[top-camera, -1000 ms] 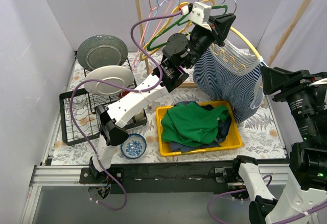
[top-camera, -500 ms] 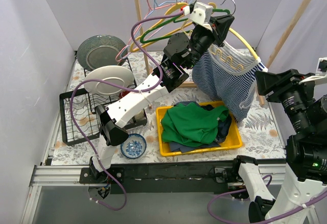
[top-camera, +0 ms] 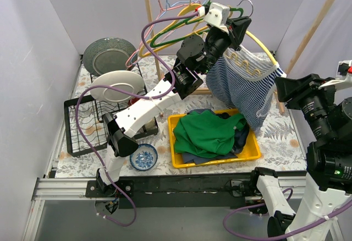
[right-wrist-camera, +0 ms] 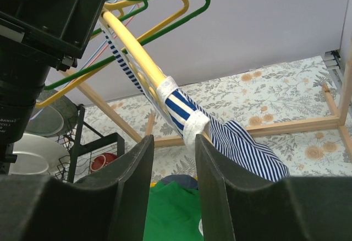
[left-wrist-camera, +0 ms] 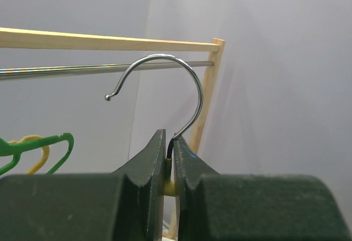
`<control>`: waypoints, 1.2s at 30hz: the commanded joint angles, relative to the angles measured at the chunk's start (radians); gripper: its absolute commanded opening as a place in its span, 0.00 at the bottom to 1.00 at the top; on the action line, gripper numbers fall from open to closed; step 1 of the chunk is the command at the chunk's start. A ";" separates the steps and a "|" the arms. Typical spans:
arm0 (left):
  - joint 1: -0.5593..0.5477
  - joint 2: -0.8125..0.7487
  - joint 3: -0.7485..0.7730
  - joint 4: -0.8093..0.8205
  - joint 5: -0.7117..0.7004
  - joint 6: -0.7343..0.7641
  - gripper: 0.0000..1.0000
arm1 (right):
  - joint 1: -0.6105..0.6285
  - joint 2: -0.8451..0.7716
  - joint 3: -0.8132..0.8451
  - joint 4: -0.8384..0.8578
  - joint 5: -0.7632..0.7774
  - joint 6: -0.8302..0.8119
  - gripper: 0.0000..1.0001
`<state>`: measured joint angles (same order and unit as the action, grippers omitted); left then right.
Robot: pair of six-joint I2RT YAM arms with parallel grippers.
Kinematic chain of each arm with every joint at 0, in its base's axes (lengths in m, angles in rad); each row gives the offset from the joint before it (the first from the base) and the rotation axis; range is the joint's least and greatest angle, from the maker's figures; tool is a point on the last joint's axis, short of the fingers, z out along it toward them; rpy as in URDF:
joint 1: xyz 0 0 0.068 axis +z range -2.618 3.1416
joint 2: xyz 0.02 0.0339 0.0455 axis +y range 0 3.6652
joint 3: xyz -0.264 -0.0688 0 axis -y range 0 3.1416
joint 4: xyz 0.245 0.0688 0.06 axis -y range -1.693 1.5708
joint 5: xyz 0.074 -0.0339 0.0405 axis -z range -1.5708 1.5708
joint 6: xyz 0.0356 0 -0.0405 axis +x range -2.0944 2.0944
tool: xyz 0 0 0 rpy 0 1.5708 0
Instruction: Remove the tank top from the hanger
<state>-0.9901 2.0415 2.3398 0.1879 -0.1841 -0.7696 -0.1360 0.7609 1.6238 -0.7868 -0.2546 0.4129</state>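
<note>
From above, the left gripper [top-camera: 237, 27] holds the yellow hanger [top-camera: 264, 43]. The striped tank top [top-camera: 242, 87] is draped on it, hem hanging free above the counter [top-camera: 281, 137], its right edge near the right gripper [top-camera: 281, 88]. Left wrist: jaws clamped on the neck of the hook [left-wrist-camera: 184, 87]. Right wrist: jaws apart, with the strap [right-wrist-camera: 184, 114] just ahead of the gap.

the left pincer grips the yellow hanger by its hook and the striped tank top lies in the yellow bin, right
No: the striped tank top hangs on the yellow hanger, a strap looped over its arm, as the right wrist view shows. The left pincer does grip that hanger's hook.
</note>
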 commanded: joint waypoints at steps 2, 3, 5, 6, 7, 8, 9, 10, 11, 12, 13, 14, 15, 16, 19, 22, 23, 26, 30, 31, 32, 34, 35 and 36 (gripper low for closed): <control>0.002 -0.018 0.047 0.022 -0.095 -0.014 0.00 | 0.003 0.034 0.034 -0.002 -0.037 -0.028 0.43; 0.004 -0.015 0.050 0.024 -0.101 -0.010 0.00 | 0.001 0.035 0.034 0.004 -0.043 -0.025 0.43; 0.002 -0.009 0.058 0.024 -0.112 -0.004 0.00 | 0.003 0.038 0.028 0.017 -0.054 -0.023 0.45; 0.002 -0.007 0.058 0.025 -0.117 0.000 0.00 | 0.001 0.040 0.025 0.017 -0.058 -0.028 0.46; 0.002 -0.004 0.061 0.028 -0.123 0.004 0.00 | 0.003 0.043 0.025 0.017 -0.061 -0.032 0.46; 0.004 -0.003 0.062 0.030 -0.126 0.006 0.00 | 0.001 0.040 0.025 0.024 -0.066 -0.033 0.46; 0.002 -0.003 0.062 0.031 -0.132 0.010 0.00 | 0.001 0.035 0.025 0.034 -0.071 -0.029 0.48; 0.002 -0.001 0.062 0.035 -0.135 0.016 0.00 | 0.001 0.034 0.033 0.043 -0.080 -0.025 0.50; 0.002 0.002 0.062 0.035 -0.138 0.018 0.00 | 0.001 0.038 0.044 0.044 -0.103 -0.023 0.51; 0.002 0.003 0.062 0.036 -0.143 0.019 0.00 | 0.003 0.044 0.054 0.040 -0.109 -0.014 0.55; 0.004 0.005 0.064 0.036 -0.143 0.020 0.00 | 0.001 0.051 0.076 0.032 -0.109 -0.016 0.56; 0.004 0.005 0.062 0.036 -0.143 0.015 0.00 | 0.001 0.057 0.080 0.015 -0.088 -0.014 0.56; 0.002 0.006 0.062 0.036 -0.140 0.012 0.00 | 0.001 0.052 0.076 0.014 -0.075 -0.022 0.57; 0.004 0.005 0.061 0.035 -0.137 0.007 0.00 | 0.001 0.051 0.058 0.015 -0.062 -0.026 0.57; 0.002 0.000 0.058 0.033 -0.135 -0.003 0.00 | 0.001 0.038 0.033 0.030 -0.034 -0.046 0.57; 0.004 -0.003 0.056 0.033 -0.138 -0.017 0.00 | 0.001 0.038 0.012 0.058 -0.026 -0.063 0.57; 0.002 -0.004 0.056 0.033 -0.138 -0.023 0.00 | 0.001 0.038 0.002 0.064 -0.017 -0.066 0.57; 0.004 -0.012 0.050 0.028 -0.126 -0.049 0.00 | 0.001 0.037 -0.030 0.103 0.005 -0.075 0.57; 0.002 -0.024 0.033 0.036 -0.124 -0.071 0.00 | 0.001 0.038 -0.048 0.132 0.021 -0.080 0.57; 0.002 -0.024 0.033 0.036 -0.123 -0.077 0.00 | 0.001 0.035 -0.056 0.156 0.025 -0.080 0.57; 0.002 -0.024 0.032 0.036 -0.118 -0.080 0.00 | 0.001 0.029 -0.062 0.167 0.026 -0.080 0.56; 0.002 -0.026 0.029 0.038 -0.109 -0.086 0.00 | 0.001 0.031 -0.074 0.181 0.029 -0.075 0.56; 0.004 -0.027 0.027 0.038 -0.107 -0.092 0.00 | 0.001 0.031 -0.079 0.196 0.038 -0.072 0.56; 0.002 -0.026 0.027 0.039 -0.104 -0.094 0.00 | 0.001 0.028 -0.087 0.205 0.043 -0.068 0.56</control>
<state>-0.9905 2.0506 2.3680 0.2134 -0.2638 -0.8017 -0.1356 0.7975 1.5551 -0.6880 -0.2478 0.3511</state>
